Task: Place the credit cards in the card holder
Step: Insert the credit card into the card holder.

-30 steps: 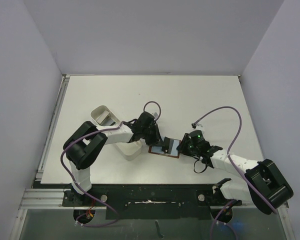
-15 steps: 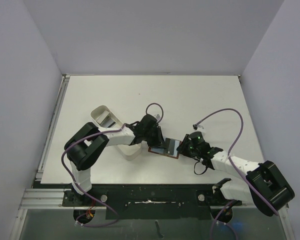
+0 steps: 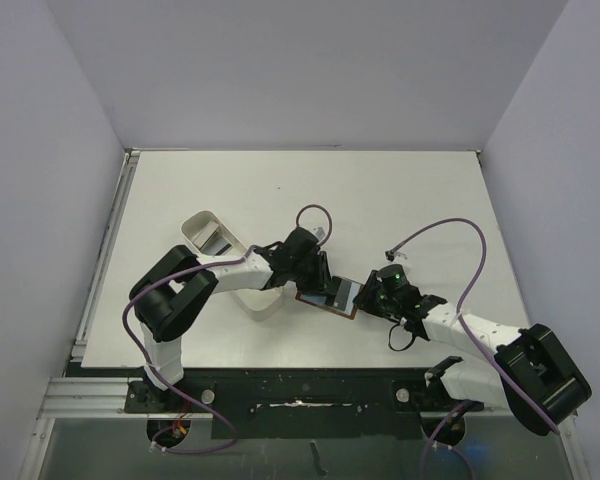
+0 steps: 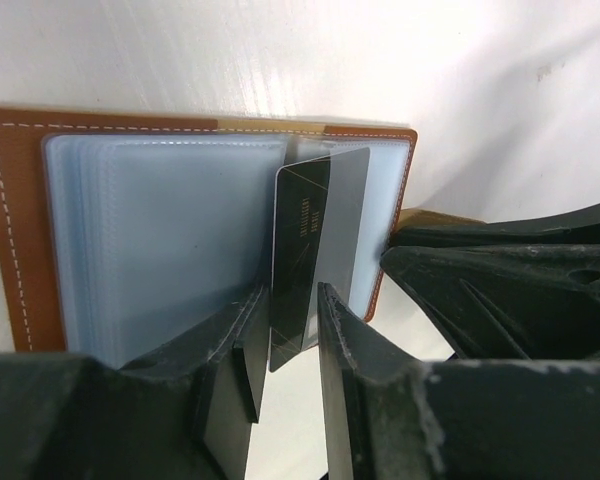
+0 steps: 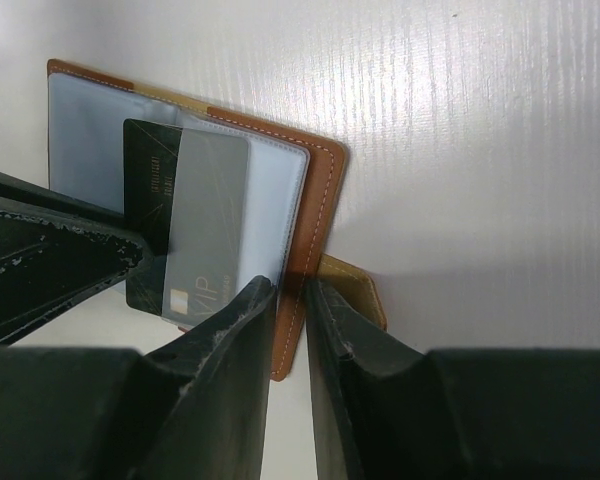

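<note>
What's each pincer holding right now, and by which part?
Left pincer holds nothing; its fingers are slightly open around the grey card's near end. Right pincer pinches the card holder on its leather edge, beside the tab.

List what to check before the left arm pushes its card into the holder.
1. Left gripper shut on the card: not ok; it is opening.
2. Right gripper clamped on the card holder edge: ok.
3. Holder lying open, clear sleeves exposed: ok.
4. Card's leading edge inside a sleeve: cannot tell.
5. Card fully seated: not ok; its near end sits between the fingers.
</note>
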Controlling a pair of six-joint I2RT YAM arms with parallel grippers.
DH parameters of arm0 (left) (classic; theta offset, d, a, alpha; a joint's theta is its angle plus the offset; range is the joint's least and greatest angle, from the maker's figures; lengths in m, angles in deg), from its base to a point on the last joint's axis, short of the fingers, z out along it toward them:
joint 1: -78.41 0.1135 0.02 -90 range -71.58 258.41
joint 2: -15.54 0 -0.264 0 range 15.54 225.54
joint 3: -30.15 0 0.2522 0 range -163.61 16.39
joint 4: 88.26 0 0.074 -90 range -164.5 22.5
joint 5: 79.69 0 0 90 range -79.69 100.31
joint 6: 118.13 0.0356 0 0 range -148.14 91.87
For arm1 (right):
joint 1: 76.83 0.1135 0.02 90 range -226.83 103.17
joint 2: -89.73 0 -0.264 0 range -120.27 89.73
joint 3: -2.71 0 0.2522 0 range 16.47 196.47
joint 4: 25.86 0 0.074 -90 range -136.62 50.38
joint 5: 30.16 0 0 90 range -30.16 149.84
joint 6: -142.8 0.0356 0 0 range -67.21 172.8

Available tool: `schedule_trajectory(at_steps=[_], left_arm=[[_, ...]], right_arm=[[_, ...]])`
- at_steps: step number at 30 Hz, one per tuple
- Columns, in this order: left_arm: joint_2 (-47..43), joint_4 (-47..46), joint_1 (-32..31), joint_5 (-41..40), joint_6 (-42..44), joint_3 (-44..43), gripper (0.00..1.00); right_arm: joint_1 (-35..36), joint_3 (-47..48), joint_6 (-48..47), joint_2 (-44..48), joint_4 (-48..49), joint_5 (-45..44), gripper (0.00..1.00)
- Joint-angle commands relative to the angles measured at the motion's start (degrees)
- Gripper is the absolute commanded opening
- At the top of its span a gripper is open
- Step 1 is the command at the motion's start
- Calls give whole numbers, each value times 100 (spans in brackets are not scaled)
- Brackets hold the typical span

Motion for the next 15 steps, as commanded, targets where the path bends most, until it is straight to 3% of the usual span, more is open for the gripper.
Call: schedule_trajectory(at_steps=[1,15], left_arm=[[-153,44,-69,-224,263,-255,26],[26,-380,-341,-61,450,-307,22]], right_arm=[[49,-33,18,65,-103,-71,22],[44,-49,-147,-72,263,-45,20]])
